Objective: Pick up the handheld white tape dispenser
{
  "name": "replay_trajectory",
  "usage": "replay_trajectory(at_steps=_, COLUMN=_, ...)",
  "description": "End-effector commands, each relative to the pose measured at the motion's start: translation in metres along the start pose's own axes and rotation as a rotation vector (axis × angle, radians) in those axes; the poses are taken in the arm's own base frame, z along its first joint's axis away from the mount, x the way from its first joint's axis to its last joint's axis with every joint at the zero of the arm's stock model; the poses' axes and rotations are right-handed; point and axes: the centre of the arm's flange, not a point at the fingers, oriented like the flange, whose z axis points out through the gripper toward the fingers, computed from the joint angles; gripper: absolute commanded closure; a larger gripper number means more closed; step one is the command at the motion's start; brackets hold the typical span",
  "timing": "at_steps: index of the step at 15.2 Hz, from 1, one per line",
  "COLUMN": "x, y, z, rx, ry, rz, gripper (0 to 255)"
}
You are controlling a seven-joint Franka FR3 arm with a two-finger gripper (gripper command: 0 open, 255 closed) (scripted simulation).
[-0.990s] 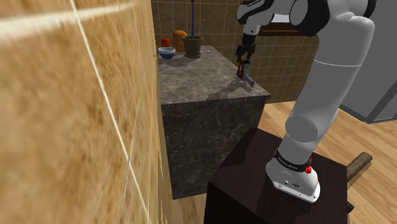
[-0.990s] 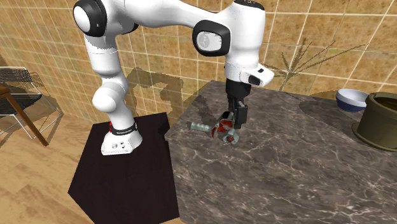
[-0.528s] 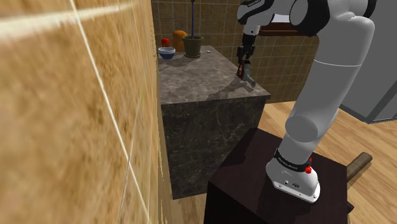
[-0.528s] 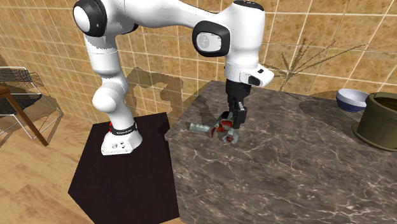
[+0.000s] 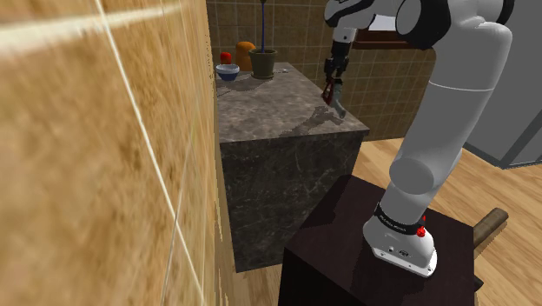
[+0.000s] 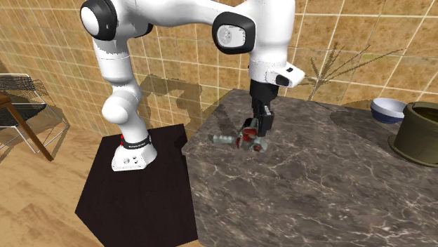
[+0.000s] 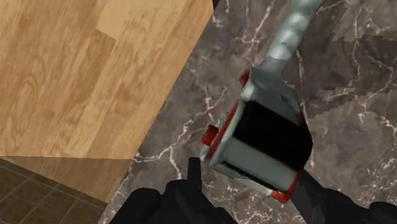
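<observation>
The shoulder view hugs a tiled wall [image 5: 87, 156] that takes up its 9 o'clock half. It stands behind the stand [image 5: 347, 252], which lies at 4 o'clock, and looks at middle range along the desk [image 5: 269, 109] toward a pot [image 5: 263, 63] at 12 o'clock. The second exterior view faces the tiled wall across the desk, with the stand at 8 o'clock and the pot at 3 o'clock. The wrist view looks down from close above, past the gripper [image 7: 251, 181], onto the desk's edge and the wood floor [image 7: 83, 76]. All three views share the desk corner with the tape dispenser [image 7: 264, 143].
</observation>
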Motion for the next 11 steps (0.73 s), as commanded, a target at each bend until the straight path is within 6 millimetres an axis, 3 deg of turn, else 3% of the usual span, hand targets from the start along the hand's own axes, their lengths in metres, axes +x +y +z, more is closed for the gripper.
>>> replay_trajectory(at_steps=1, x=0.000, y=0.000, z=-0.010, rx=0.000, ry=0.000, rz=0.000, gripper=255)
replay_trajectory(at_steps=11, x=0.002, y=-0.002, z=-0.059, rx=0.000, ry=0.000, rz=0.000, gripper=255)
